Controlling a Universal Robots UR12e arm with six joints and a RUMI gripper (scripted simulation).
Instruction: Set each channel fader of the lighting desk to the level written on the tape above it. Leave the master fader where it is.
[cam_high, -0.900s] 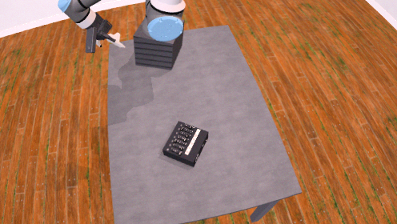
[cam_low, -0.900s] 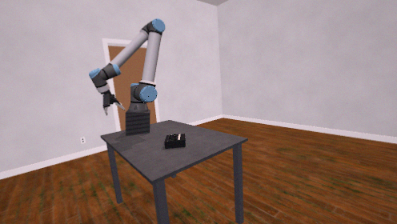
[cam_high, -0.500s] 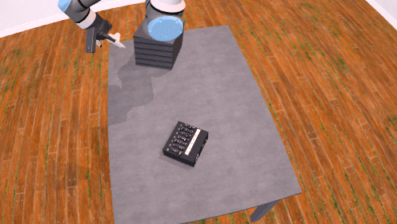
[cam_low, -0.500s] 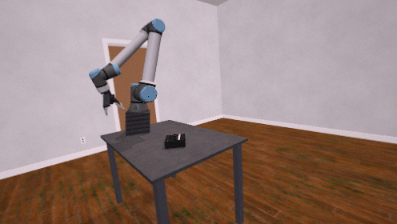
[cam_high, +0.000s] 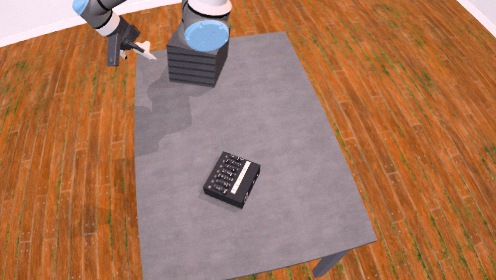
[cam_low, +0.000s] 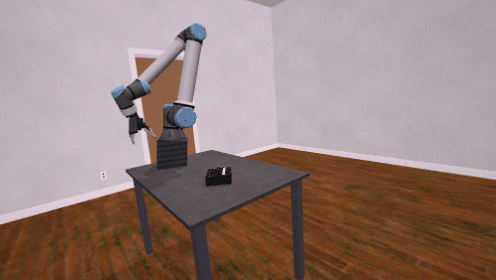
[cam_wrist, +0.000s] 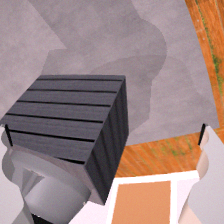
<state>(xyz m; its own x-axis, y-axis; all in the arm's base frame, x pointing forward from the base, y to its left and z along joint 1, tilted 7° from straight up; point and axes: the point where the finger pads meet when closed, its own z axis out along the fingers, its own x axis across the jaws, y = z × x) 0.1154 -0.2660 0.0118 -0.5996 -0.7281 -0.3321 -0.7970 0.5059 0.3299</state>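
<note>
Tool (cam_high: 139, 56) (cam_low: 144, 139) (cam_wrist: 105, 126) is wide open, nothing held, parked upper left of the top view, likely to keep the desk unobstructed. Desk (cam_high: 232, 179) (cam_low: 218, 176) sits below center on the counter (cam_high: 280, 115) (cam_low: 250, 172) (cam_wrist: 100, 30), probably placed for reach. Tape writing's illegible; you need a closer look before touching faders.

No text, label, brand, number or sign is showing legibly anywhere; the long white rectangular strip (cam_high: 241, 177) (cam_low: 224, 171) on the small black box-shaped lighting desk (cam_high: 212, 189) (cam_low: 218, 181) is appearing too small for any writing to be read.
</note>
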